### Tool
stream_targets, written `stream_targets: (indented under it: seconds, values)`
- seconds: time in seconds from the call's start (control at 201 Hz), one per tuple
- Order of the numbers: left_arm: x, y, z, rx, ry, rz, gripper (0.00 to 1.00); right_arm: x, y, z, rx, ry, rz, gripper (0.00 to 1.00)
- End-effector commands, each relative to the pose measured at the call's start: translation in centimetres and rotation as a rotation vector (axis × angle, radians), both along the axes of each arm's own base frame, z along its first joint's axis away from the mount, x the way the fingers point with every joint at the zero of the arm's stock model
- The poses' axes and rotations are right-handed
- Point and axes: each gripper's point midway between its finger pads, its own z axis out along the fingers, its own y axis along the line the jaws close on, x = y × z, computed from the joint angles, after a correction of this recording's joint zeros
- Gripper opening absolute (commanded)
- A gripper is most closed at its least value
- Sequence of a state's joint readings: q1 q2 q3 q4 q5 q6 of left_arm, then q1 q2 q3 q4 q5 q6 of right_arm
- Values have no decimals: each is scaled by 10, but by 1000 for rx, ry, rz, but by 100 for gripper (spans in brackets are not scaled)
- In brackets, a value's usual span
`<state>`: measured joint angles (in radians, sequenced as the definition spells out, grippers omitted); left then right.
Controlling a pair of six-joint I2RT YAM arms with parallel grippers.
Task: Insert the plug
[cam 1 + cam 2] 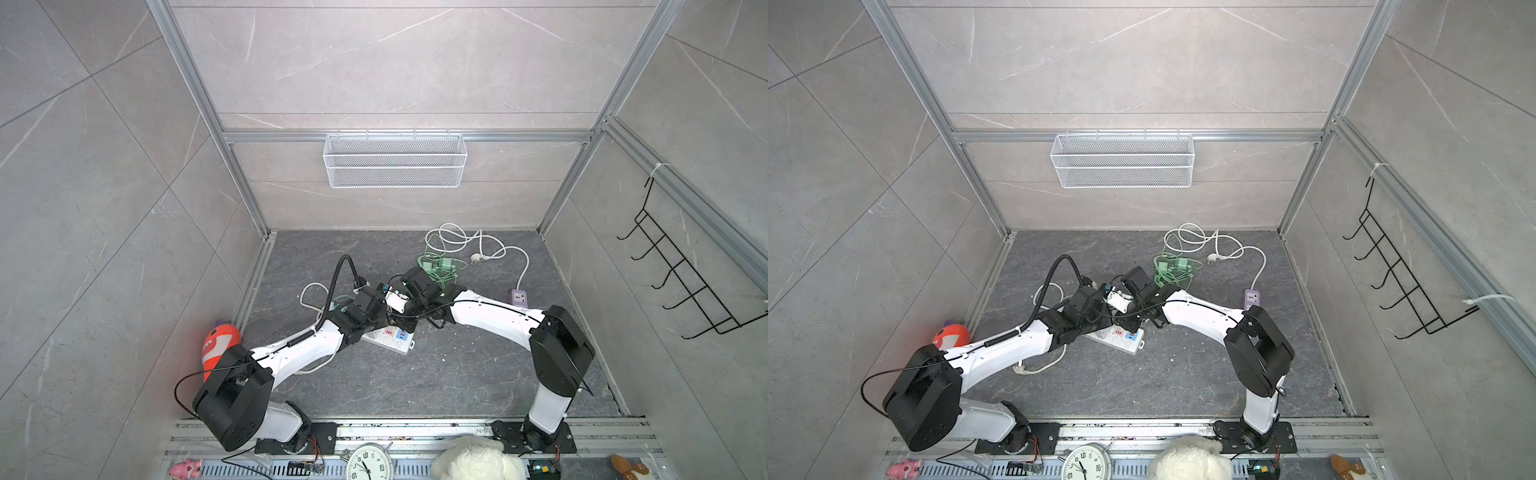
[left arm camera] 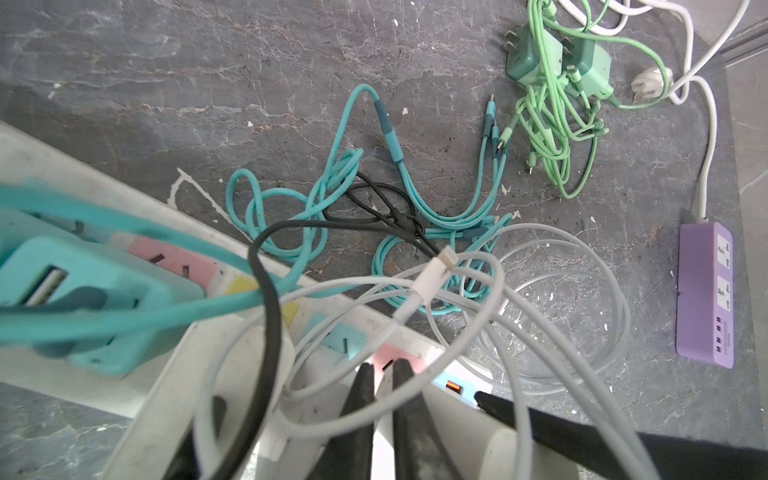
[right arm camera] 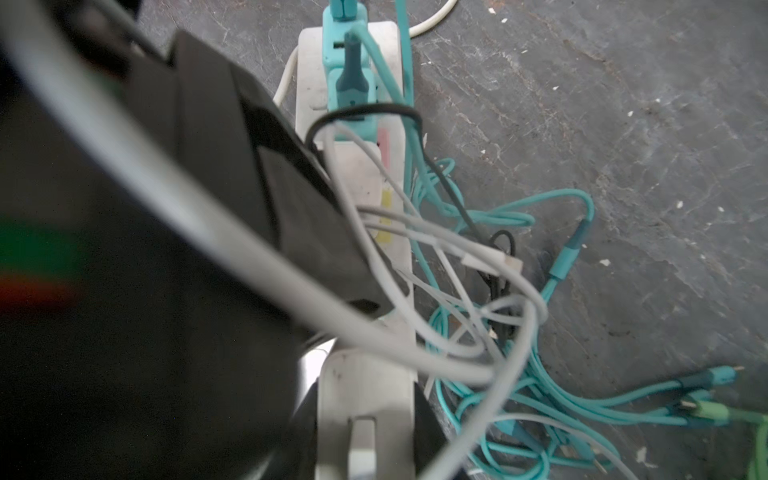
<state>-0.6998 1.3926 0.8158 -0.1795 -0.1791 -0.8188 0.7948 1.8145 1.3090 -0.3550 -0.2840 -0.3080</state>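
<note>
Stone floor [image 1: 457, 374]: right tool [image 1: 402, 303] clamps white plug [image 1: 394, 300], left tool [image 2: 383, 368] unclear; purple strip [image 2: 702, 291] escapes right wrist view.

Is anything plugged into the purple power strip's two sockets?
No, both sockets on the purple power strip face up bare in the left wrist view.

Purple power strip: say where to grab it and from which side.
Probably across its long sides at mid-body, coming straight down: the purple power strip lies flat, narrow, apart from the cable tangle, its white cord leaving one end.
</note>
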Motion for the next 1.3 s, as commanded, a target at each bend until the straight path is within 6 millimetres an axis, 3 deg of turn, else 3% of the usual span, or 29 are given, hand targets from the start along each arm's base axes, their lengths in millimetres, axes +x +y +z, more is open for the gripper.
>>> stream_targets:
  seconds: [0.0,0.508,0.807,1.075,1.294]
  values:
    - [0,3,10,-20,-29,-3,19,-15,6,-2,6,21,42,0]
    - [-10,-3,11,-48,-20,-50,25,-29,3,-20,-5,63,37,0]
    - [-27,-9,14,-52,6,-99,28,-35,7,-21,7,79,50,0]
    - [-47,-6,4,-28,68,-135,29,-28,10,-31,-33,63,50,0]
    - [-58,2,12,-23,57,-169,29,-24,6,-37,-61,37,36,0]
